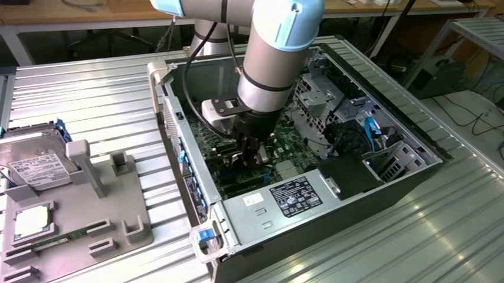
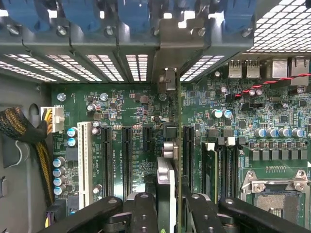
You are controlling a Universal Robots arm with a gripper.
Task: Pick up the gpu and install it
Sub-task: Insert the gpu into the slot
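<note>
In the exterior view, at the centre of the frame, my black two-fingered gripper [image 1: 254, 154] reaches down into the open dark-grey metal computer case [image 1: 409, 177], low over the green motherboard [image 1: 293, 154]; the grey moulded parts tray [image 1: 79, 218] with the silver hard drive [image 1: 35, 162] sits at the lower left. In the wrist view, my fingers [image 2: 146, 213] at the bottom centre are partly closed on the gpu [image 2: 167, 187], a thin dark card seen edge-on with a silver metal bracket end, standing upright over the black expansion slots [image 2: 127, 160]. My worry is alignment: if the card's edge sits beside its slot and not in it, pressing could flex the board or make the card slip in my grip, and its bracket could catch the rear slot frame [image 2: 167, 48].
</note>
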